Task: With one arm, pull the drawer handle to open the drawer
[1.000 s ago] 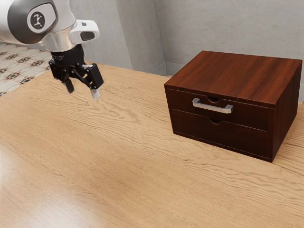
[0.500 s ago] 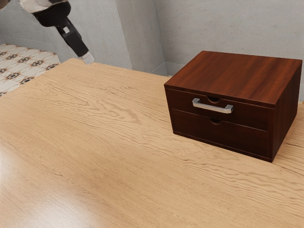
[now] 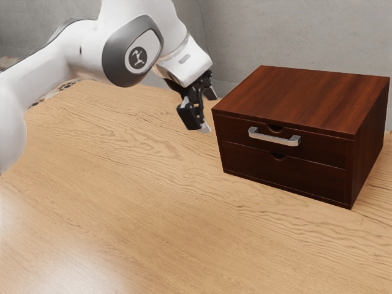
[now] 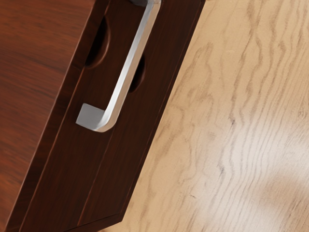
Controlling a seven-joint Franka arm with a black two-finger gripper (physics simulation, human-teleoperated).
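While your gripper [image 3: 202, 121] hovered near the handle [image 3: 274, 137] without touching it, the drawer [image 3: 324, 150] ahead sat closed; grasping and pulling were left. The gripper was spread.

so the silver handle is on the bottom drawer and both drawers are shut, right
Not quite. The silver handle is on the top drawer, not on the bottom drawer, which has only a small notch at its upper edge. The exterior view shows this. The rest stands: both drawers are shut, their fronts flush with the cabinet.
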